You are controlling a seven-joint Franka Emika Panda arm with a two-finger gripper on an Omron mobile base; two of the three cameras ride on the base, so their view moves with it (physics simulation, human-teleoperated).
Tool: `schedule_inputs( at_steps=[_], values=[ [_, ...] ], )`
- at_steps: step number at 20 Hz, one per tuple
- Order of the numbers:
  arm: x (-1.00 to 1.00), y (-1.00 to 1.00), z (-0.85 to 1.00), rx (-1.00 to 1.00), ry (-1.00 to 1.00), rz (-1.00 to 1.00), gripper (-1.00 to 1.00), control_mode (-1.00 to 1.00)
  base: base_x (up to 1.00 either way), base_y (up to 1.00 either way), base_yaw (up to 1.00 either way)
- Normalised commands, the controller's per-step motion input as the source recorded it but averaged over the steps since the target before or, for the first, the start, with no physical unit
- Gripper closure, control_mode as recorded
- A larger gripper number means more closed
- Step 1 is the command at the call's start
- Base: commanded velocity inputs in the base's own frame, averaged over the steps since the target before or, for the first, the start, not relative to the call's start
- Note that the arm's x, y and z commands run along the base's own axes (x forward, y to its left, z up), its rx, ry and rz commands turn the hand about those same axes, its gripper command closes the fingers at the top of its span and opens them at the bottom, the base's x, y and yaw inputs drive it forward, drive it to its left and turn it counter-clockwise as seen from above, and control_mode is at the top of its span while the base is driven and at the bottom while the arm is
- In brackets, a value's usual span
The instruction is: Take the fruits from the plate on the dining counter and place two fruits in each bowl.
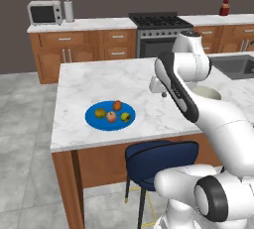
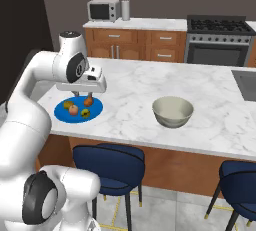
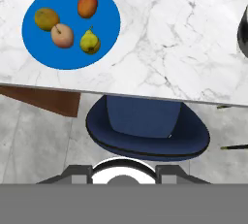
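Your end effector is open and empty to the right of the flat blue plate. Four small fruits sit on it, on the veined marble bench. Your right base view shows the deep cream bowl.

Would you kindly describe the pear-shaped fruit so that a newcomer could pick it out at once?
Find the marble dining counter and on it the bright blue plate, where four fruits lie. The yellow-green fruit sits towards the counter's stool-side edge; alone among its rounder neighbours it narrows to a neck with a stalk.
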Motion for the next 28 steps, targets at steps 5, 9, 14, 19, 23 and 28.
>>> schedule_inputs(
  at_steps=[5, 9, 14, 19, 23, 28],
  values=[
    [0.01, 0.00, -0.08, 0.00, 0.02, 0.00, -1.00, -1.00, 0.00, 0.00, 0.00],
    [0.46, 0.19, -0.42, 0.00, 0.07, 0.02, -1.00, -1.00, 0.00, 0.00, 0.00],
    [0.69, 0.34, -0.53, 0.00, 0.16, 0.11, -1.00, -1.00, 0.00, 0.00, 0.00],
    [0.58, 0.15, -0.36, 0.00, 0.28, 0.16, -1.00, -1.00, 0.00, 0.00, 0.00],
    [0.54, 0.39, -0.34, 0.00, 0.16, 0.06, -1.00, -1.00, 0.00, 0.00, 0.00],
    [0.26, 0.42, -0.32, -0.01, 0.03, 0.00, -1.00, -1.00, 0.00, 0.00, 0.00]
  ],
)
